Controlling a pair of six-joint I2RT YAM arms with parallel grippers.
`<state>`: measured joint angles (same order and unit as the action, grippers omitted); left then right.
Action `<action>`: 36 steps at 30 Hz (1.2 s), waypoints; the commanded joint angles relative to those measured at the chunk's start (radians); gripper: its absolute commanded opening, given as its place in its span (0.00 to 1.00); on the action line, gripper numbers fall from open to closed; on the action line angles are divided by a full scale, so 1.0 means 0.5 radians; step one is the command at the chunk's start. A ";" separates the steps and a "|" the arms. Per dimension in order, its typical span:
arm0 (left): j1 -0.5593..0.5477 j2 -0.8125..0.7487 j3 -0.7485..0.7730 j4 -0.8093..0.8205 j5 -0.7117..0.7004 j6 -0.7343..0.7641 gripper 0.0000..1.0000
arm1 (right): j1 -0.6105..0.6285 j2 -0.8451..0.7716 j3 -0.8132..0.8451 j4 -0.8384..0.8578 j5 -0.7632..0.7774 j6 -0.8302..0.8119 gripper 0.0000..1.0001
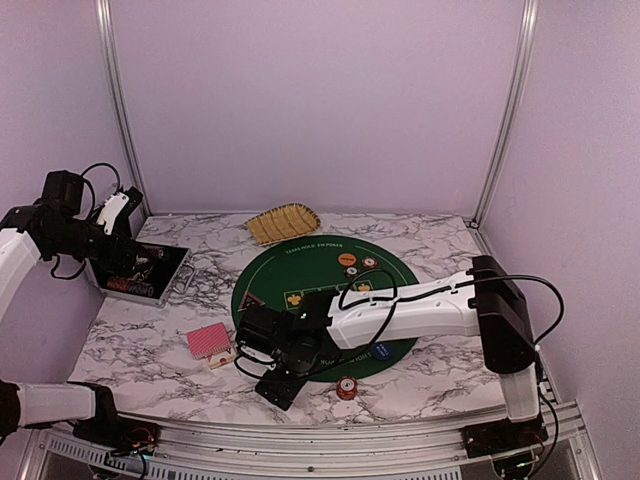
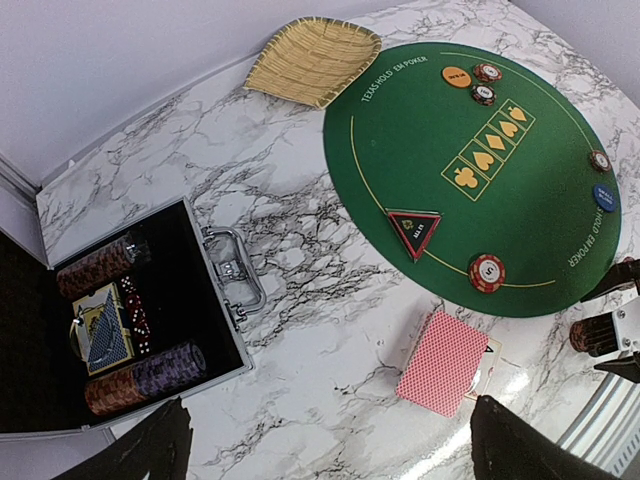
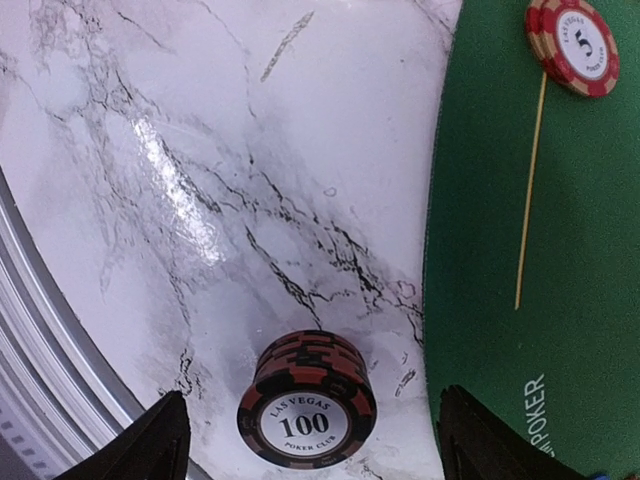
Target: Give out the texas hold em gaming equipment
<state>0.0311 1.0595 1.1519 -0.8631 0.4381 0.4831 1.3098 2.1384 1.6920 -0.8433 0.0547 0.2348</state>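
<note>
Chips, round buttons and the triangular button were already laid on the green mat. Red-backed cards and a dark chip stack lay just off it, the stack ungripped between the parted fingers of the right gripper. The left gripper was spread wide, and chip rolls were left in the case.

Cropped at 8 o'clock edge, left wrist view: black case. Part-hidden beneath right arm, top view: green mat, blue button at its 5 o'clock.
</note>
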 commanded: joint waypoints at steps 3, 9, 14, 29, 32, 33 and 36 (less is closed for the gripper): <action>0.003 -0.003 0.046 -0.059 0.049 0.004 0.99 | -0.010 0.040 0.071 0.027 0.004 0.004 0.81; 0.004 0.001 0.049 -0.059 0.051 0.006 0.99 | -0.025 0.055 0.068 0.036 -0.009 -0.002 0.77; 0.003 0.004 0.055 -0.059 0.058 0.006 0.99 | -0.039 0.064 0.067 0.046 -0.022 -0.009 0.73; 0.002 0.013 0.056 -0.059 0.054 0.012 0.99 | -0.052 0.063 0.036 0.065 -0.054 -0.012 0.62; 0.002 0.011 0.052 -0.059 0.049 0.017 0.99 | -0.053 0.058 0.019 0.073 -0.057 -0.012 0.60; 0.004 0.010 0.052 -0.059 0.047 0.016 0.99 | -0.055 0.058 0.016 0.075 -0.055 -0.012 0.60; 0.004 0.007 0.052 -0.059 0.048 0.017 0.99 | -0.055 0.058 0.015 0.076 -0.057 -0.012 0.58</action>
<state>0.0311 1.0615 1.1530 -0.8635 0.4461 0.4835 1.2900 2.1563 1.6917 -0.8227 0.0311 0.2337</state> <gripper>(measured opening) 0.989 0.592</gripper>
